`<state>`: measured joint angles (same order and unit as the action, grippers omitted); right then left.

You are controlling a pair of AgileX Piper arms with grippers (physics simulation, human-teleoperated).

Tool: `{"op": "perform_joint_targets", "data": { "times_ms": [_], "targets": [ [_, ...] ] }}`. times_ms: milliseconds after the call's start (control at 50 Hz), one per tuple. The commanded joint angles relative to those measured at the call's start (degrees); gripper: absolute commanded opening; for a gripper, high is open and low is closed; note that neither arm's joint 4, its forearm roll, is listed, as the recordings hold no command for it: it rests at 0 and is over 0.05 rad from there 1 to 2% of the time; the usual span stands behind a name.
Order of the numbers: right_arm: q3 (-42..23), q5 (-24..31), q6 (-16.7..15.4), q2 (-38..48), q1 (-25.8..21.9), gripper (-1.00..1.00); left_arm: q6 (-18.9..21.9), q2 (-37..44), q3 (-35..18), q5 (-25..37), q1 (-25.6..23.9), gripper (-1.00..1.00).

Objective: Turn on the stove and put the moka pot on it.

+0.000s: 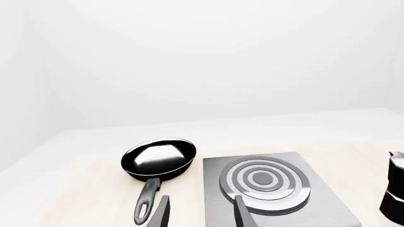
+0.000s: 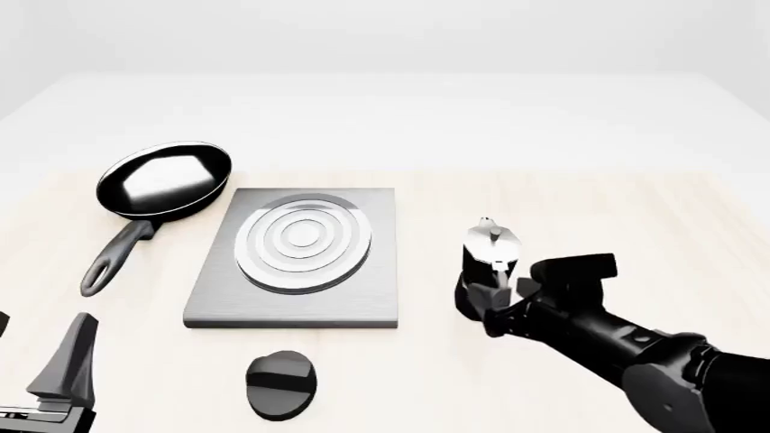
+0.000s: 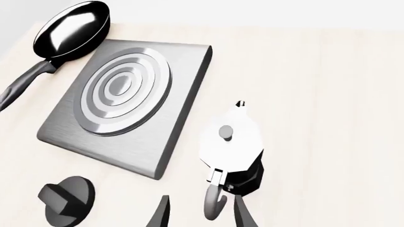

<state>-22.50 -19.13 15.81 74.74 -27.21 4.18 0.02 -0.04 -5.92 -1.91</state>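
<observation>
Pot: upright on table, just right of stove, apart from slab edge. Silver lid, black base, handle pointing toward arms' side. Not yet on burner.

R gripper: at pot's near side, fingers spread, handle showing between them in wrist view, nearer one finger than the other. No clamp yet; contact w/ handle cannot be told. Front view: arm body hides fingertips.

Stove: grey slab, silver rings centred on top, nothing on them. Knob: black, round, loose on table in front of slab's near edge, untouched by either arm.

L gripper: low at near left corner, fingers parted, holding nothing; well apart from knob, off to its left.

Pan: left of slab's far corner, handle trailing toward near left. Not task item; keep clear.

Step in hand, by judgement: grasp of pot by handle.
- Centre handle between fingers before closing; off-centre pinch prob. swings pot.
- Close fully, lift straight up, enough for base to clear slab edge.
- Carry left, set base flat over ring centre, then release.
- Knob turn left for L arm; reach in from left avoids crossing R arm.

Risk: thin curved handle, top-heavy body; tilt or slip likely if grip sits low on hook.
</observation>
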Motion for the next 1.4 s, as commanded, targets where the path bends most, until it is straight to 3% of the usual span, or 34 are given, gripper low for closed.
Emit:
{"op": "perform_joint_targets", "data": {
  "times_ms": [20,480,500,520,560,780,1060,1140,1280,1400],
  "targets": [
    [0.77,-3.04,-0.30,3.02,0.42,1.00,0.16,0.00,0.01,0.03,-0.04,1.00],
    [1.09,-7.34,-0.26,7.85,0.68,1.00,0.44,0.00,0.02,0.03,-0.13,1.00],
    [1.04,-7.43,-0.27,8.02,0.61,-1.00,0.44,0.00,0.02,0.06,-0.14,1.00],
    [0.76,-7.04,-1.39,8.14,1.77,-1.00,0.44,0.00,0.02,0.08,-0.16,1.00],
    [1.19,-7.18,-0.09,7.71,0.88,-1.00,0.45,0.00,0.02,0.04,-0.16,1.00],
    [2.30,-3.72,-1.31,2.91,2.42,-1.00,0.45,0.00,0.02,-0.14,-0.33,1.00],
    [1.27,12.02,-4.90,-13.21,6.48,-1.00,0.79,0.00,0.01,-0.52,-1.15,1.00],
    [-0.24,16.02,-7.75,-16.38,7.22,-1.00,0.71,0.00,0.01,-0.68,-1.39,1.00],
    [-2.65,20.78,-10.82,-19.79,8.38,-1.00,0.98,-0.01,0.01,-0.90,-1.36,1.00],
    [-5.08,24.26,-11.66,-22.35,8.92,-1.00,1.11,-0.01,0.01,-0.98,-1.46,1.00]
  ]
}}
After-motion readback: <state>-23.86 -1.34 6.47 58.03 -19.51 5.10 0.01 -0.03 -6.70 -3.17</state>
